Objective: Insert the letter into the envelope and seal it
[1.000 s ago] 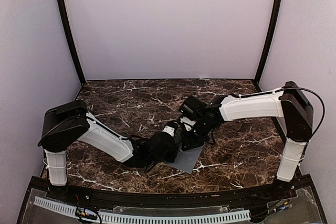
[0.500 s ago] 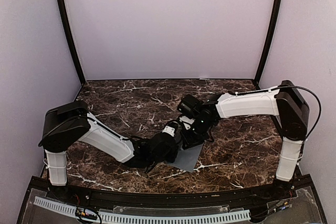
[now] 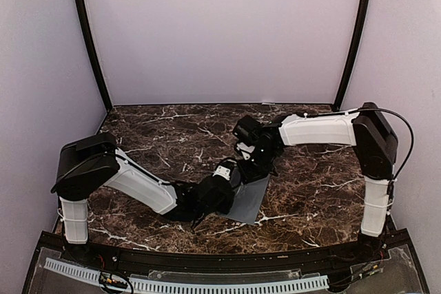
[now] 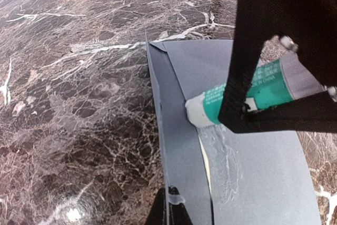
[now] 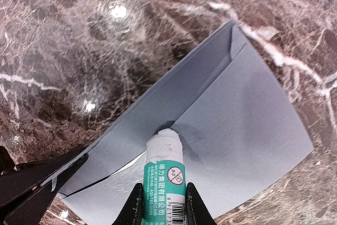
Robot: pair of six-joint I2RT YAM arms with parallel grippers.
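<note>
Just ahead of the right gripper (image 5: 163, 205), whose fingers clamp a glue stick (image 5: 164, 171), the stick's white tip touches the envelope (image 5: 247, 114) at its flap crease. The left gripper (image 4: 169, 210), fully closed, has its tips at the envelope's flap edge. Bare marble table (image 4: 63, 104) lies open left of them.

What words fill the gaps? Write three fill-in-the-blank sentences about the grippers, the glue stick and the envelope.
1. The right gripper holds a glue stick whose white tip touches the ____.
2. The left gripper, at the edge of the envelope, is ____ (open or shut).
3. The envelope lies on a dark, ____-patterned table.

Missing words: envelope; shut; marble.
</note>
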